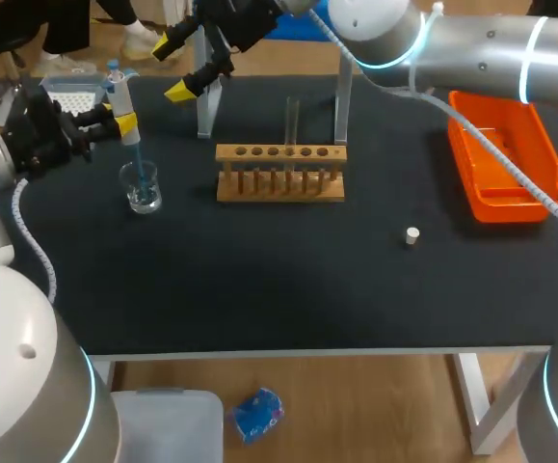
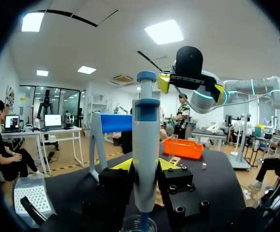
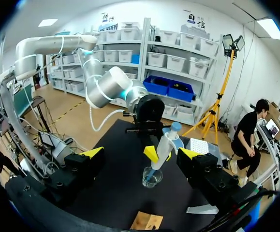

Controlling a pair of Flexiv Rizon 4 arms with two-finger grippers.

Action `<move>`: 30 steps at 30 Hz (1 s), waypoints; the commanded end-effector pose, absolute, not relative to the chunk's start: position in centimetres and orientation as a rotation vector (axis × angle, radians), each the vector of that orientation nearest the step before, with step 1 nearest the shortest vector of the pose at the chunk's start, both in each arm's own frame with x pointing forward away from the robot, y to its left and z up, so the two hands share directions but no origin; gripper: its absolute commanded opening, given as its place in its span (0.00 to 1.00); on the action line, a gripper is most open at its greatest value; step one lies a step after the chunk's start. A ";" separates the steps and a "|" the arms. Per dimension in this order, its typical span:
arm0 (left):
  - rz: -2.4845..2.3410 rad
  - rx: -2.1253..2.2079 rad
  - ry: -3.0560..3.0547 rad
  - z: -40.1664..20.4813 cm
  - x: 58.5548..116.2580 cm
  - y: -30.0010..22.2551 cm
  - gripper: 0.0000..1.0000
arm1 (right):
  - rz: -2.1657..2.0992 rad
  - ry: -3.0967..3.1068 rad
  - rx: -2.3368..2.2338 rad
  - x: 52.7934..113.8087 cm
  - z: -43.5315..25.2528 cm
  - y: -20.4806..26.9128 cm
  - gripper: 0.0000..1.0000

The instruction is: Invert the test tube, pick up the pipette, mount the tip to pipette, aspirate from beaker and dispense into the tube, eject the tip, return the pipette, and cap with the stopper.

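My left gripper [image 1: 124,123] is shut on the white and blue pipette [image 1: 121,96], which it holds upright over the glass beaker [image 1: 143,189]. The pipette's blue tip [image 1: 139,164] dips into the beaker. In the left wrist view the pipette [image 2: 146,145] stands between the yellow fingers, with the beaker [image 2: 139,224] just below. My right gripper [image 1: 177,68] hangs open behind the beaker, holding nothing; its wrist view looks down on the pipette [image 3: 166,147] and the beaker [image 3: 152,178]. A clear test tube [image 1: 293,121] stands upright in the wooden rack [image 1: 280,174]. The small white stopper [image 1: 411,235] lies to the right.
An orange bin [image 1: 505,159] sits at the table's right edge. The white tip box [image 1: 71,94] is at the back left, behind my left gripper. A metal pipette stand [image 1: 207,111] rises behind the rack.
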State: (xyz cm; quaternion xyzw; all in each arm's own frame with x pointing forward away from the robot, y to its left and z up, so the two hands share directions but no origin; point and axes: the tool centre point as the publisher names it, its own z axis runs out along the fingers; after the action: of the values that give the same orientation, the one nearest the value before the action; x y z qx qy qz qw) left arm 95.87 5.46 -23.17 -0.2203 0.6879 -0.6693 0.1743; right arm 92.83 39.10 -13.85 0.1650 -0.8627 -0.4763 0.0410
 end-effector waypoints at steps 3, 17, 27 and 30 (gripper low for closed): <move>-1.896 -0.624 1.946 -23.2 95.8 5.4 0.00 | -1.435 -2.595 0.561 93.9 -12.6 40.8 0.18; -1.896 -0.624 1.946 -23.2 95.8 5.4 0.00 | -1.431 -2.554 0.626 94.6 -11.3 43.6 0.00; -1.896 -0.624 1.946 -23.2 95.8 5.4 0.00 | -1.400 -2.521 0.637 95.6 -11.4 45.4 0.00; -1.896 -0.624 1.946 -23.2 95.8 5.4 0.00 | -1.382 -2.511 0.630 95.8 -11.5 45.7 0.00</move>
State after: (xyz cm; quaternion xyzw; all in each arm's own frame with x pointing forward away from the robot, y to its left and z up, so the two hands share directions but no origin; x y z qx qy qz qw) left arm 95.87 5.45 -23.17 -0.2203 0.6878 -0.6693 0.1743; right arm 94.97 45.03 -11.48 0.2006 -0.8517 -0.4776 0.0795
